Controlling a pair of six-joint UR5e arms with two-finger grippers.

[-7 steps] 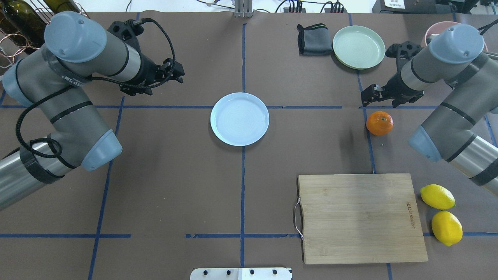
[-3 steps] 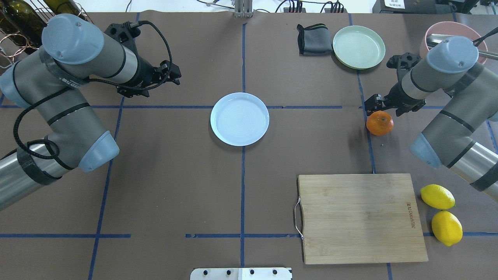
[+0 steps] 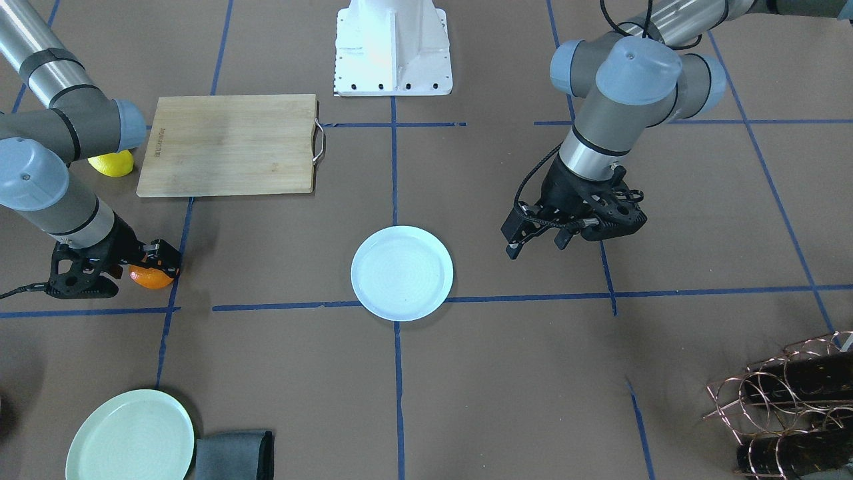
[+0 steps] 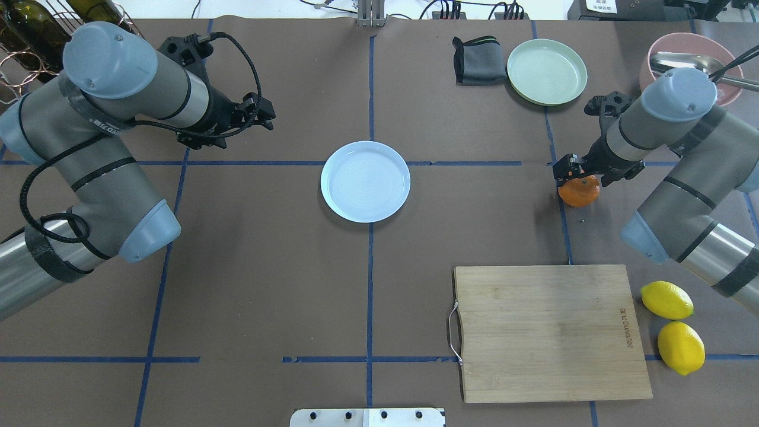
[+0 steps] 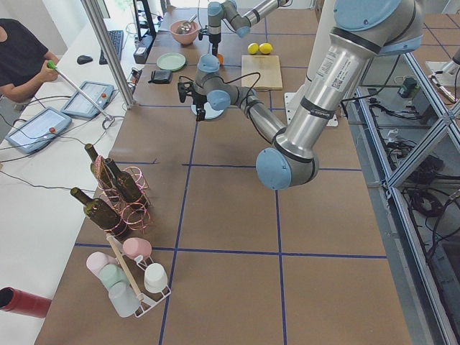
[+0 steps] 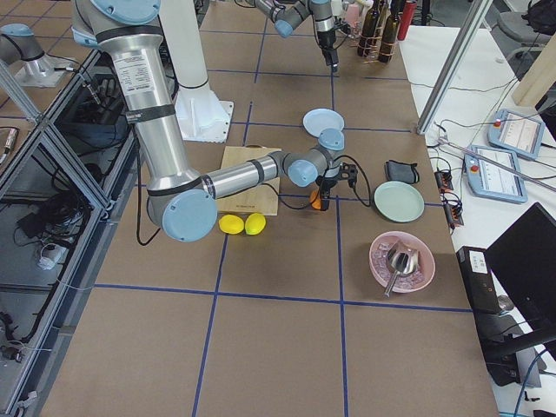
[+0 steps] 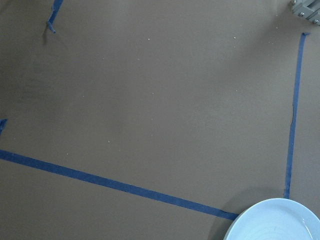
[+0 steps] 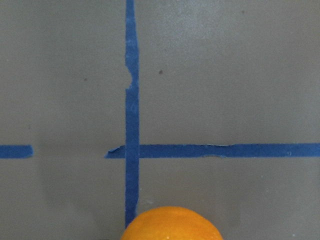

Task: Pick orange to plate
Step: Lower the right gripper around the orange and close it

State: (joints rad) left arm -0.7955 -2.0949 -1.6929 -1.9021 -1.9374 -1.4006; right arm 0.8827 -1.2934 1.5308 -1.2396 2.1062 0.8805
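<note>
The orange point(image 4: 579, 193) rests on the brown table at the right, beside a blue tape line. My right gripper point(image 4: 590, 172) is low over it and open, a finger on either side; the front view shows the orange point(image 3: 152, 277) between those fingers point(image 3: 166, 257). The right wrist view catches only the orange's top point(image 8: 172, 225) at its bottom edge. The bluish-white plate point(image 4: 365, 181) lies bare at the table's middle, well to the left of the orange. My left gripper point(image 4: 261, 115) hovers open and holds nothing, back-left of the plate, whose rim point(image 7: 280, 222) shows in the left wrist view.
A mint-green plate point(image 4: 547, 71) and a dark folded cloth point(image 4: 477, 61) lie behind the orange. A pink bowl with a spoon point(image 4: 691, 56) is far right. A wooden cutting board point(image 4: 548, 332) and two lemons point(image 4: 667, 299) sit in front. Bottles stand in a wire rack point(image 3: 786, 400).
My right gripper has dropped and come forward from behind the orange until its open fingers straddle the fruit. The orange has stayed put. The left arm has barely shifted.
</note>
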